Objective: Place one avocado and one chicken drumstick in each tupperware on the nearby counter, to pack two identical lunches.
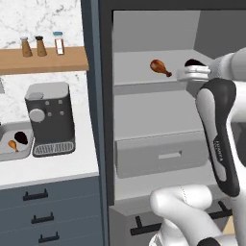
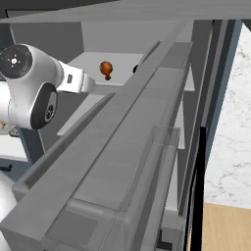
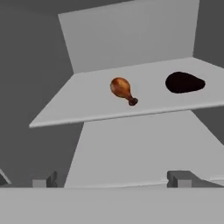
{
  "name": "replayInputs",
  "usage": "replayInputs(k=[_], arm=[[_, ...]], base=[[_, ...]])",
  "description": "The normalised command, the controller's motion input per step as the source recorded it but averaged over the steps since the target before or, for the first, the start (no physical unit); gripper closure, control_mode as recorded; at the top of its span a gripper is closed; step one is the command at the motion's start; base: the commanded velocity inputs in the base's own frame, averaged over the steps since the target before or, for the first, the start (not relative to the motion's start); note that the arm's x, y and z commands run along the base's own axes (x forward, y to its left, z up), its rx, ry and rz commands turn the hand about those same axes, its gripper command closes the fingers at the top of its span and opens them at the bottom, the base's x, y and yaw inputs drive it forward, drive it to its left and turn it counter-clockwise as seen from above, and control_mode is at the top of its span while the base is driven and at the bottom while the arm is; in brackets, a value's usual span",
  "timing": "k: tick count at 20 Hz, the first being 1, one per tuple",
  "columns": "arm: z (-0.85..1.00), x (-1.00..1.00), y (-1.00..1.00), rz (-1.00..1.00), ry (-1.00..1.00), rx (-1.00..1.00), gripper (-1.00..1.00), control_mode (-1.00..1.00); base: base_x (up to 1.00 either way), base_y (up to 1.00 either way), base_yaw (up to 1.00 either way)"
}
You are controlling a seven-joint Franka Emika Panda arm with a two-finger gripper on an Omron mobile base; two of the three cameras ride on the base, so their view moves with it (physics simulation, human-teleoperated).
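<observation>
Closest to us in the hand view are the gripper (image 3: 111, 178) fingertips, spread wide apart with nothing between them. Past them we're looking at a grey fridge shelf (image 3: 87, 103) with a chicken drumstick (image 3: 122, 89) lying on it, bone end pointing our way, and an avocado (image 3: 184, 82) well off to its right. Over on the counter (image 1: 48, 168), the tupperware (image 1: 14, 142) holds another drumstick (image 1: 13, 144) and another avocado (image 1: 20, 138), beside a coffee machine (image 1: 49, 118).

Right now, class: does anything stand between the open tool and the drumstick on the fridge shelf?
Nothing visible does. The hand view looks straight at the drumstick on the grey shelf, with the avocado lying apart to one side. The tool is open.
</observation>
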Motion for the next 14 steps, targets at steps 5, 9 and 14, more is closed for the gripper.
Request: replayInputs(k=[5,9,14], arm=[[0.0,0.65,-0.06,0.14,0.01,-0.01,-1.0,-1.0],[-0.07,0.66,-0.01,0.14,0.03,-0.1,-1.0,-1.0],[-0.05,0.55,-0.03,0.05,0.07,-0.07,-1.0,-1.0]], base=[[0.0,0.0,0.0],[0.0,0.0,0.0],[0.0,0.0,0.0]])
